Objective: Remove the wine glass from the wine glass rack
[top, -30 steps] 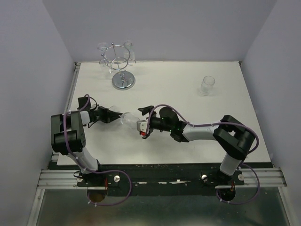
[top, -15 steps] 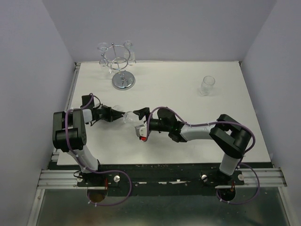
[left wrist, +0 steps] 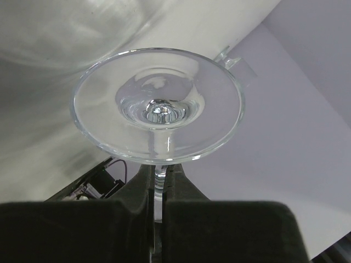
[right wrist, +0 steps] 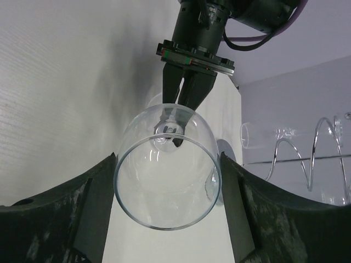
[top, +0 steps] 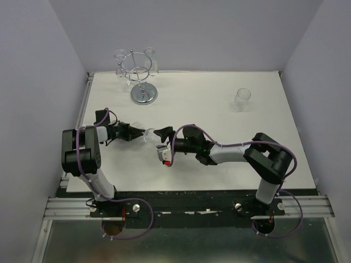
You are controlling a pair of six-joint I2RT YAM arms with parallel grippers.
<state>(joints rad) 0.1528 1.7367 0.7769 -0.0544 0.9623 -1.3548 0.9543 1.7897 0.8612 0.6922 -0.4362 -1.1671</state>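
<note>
Clear wine glass (right wrist: 167,181); round bowl, thin stem.

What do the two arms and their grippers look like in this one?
The left arm and right arm have black joints, white links and purple cables looping alongside. The left gripper and right gripper have black fingers; a red-and-white part sits by the right wrist.

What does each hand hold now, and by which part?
Left hand pinches the wine glass by its stem. Right hand straddles the bowl; grip unclear.
</note>
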